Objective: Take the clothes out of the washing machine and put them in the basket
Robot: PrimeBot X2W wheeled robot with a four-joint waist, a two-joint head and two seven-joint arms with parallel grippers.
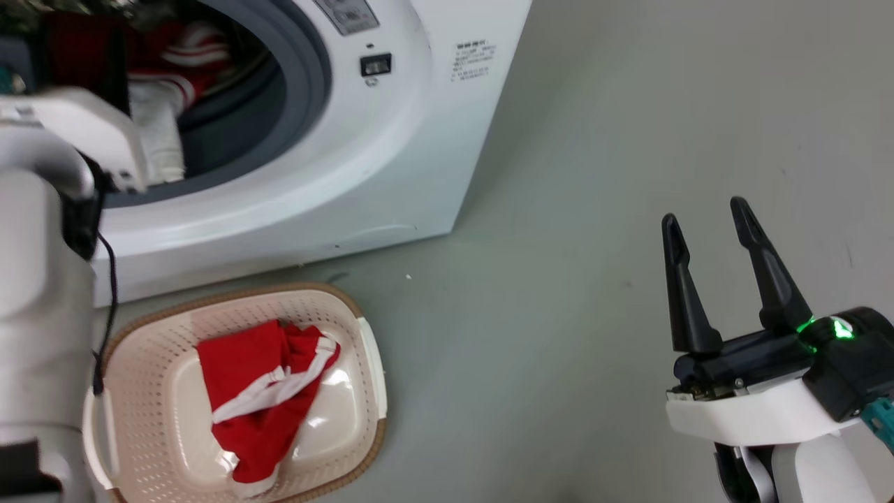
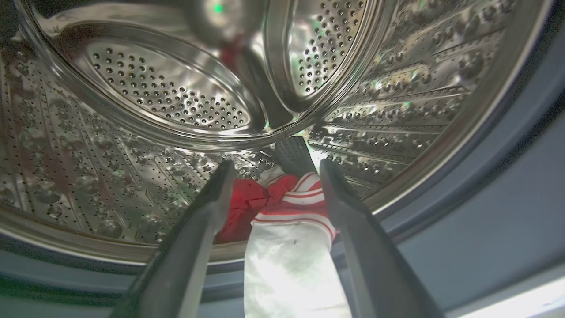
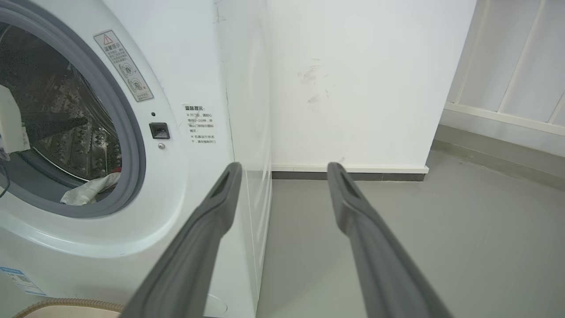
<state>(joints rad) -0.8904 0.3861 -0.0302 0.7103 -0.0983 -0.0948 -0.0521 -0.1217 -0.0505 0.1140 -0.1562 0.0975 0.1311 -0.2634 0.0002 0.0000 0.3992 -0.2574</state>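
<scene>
The left pincer (image 2: pixel 276 165) gapes astride a crumpled red garment (image 2: pixel 287 207), striped cuff, white panel; the right pincer (image 1: pixel 704 209) hangs released.

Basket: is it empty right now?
No, the head view shows a red garment with a white band lying inside the basket.

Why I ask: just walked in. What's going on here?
The left tool is open inside the washer, fingers either side of a red-and-white garment. Another red garment lies in the basket. The right tool is open, holding nothing, above the floor.
</scene>
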